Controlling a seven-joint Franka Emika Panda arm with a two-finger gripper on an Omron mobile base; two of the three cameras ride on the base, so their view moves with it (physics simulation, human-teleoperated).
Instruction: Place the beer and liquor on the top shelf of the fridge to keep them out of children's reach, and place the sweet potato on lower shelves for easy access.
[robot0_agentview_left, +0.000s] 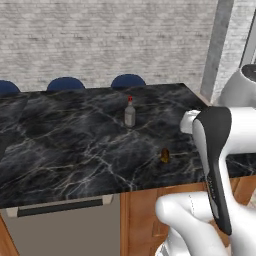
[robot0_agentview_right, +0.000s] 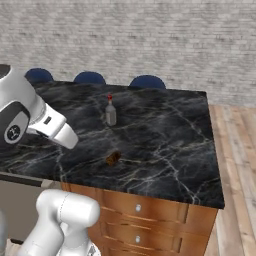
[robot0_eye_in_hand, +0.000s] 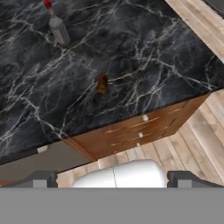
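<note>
On the black marble counter, veined with thin white lines, we see the liquor upright near the centre of the left base frame: a greyish translucent bottle with a broad body, sloped shoulders, a thin neck and a red cap. Lower right of it, well apart, lies the sweet potato, a small reddish-brown oblong lump with a dull skin, close to the counter's near edge.

From the right base view we find the liquor left of centre in the upper half and the sweet potato below it, at about mid-height of the frame. Beneath the counter's front edge run wooden drawers with small round pale knobs. Three blue chair backs, rounded at the top, rise along the counter's far edge, and behind them stands a pale brick wall with a rough, mottled face. Light plank flooring fills the right side.

Through the hand view we look down across the counter: the liquor sits at the upper left, leaning in the frame, and the sweet potato lies near the centre. Our gripper hangs off the counter's front, over the floor, with its two dark fingertips set far apart at the bottom corners; the jaws stand wide open and hold nothing.
</note>
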